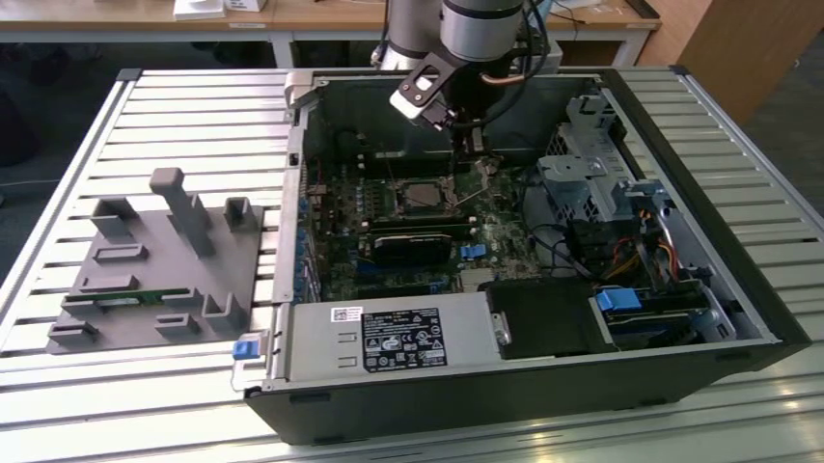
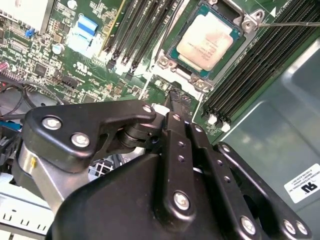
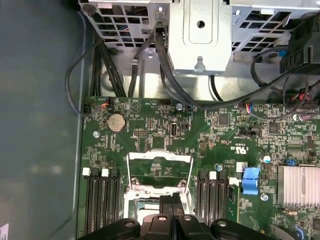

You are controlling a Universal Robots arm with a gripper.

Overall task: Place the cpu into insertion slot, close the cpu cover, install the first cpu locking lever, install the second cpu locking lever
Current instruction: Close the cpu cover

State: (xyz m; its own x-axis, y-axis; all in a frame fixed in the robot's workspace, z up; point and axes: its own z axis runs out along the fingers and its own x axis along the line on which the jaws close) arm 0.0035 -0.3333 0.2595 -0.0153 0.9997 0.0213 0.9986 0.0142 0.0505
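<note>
Gripper point(image 1: 464, 135) fingers are lowered into the open computer case point(image 1: 515, 395) in the exterior view, and the cpu socket point(image 1: 423, 197) is seen at about seven o'clock from them. A grey fixture block point(image 1: 154, 260) is set on the slatted table point(image 1: 77, 405) at nine o'clock of the case.

In the second wrist view the gripper point(image 2: 177, 97) is shown with its black fingers pressed together, just beside the socket's edge. The cpu point(image 2: 207, 40) is seated flat in the socket, flanked by memory slots point(image 2: 145, 25), and a thin locking lever point(image 2: 290, 22) is seen running off one corner.

In the first wrist view the cpu cover point(image 3: 160, 156) is seen open just beyond the closed fingertips point(image 3: 165, 202), with green board visible through its square opening.
</note>
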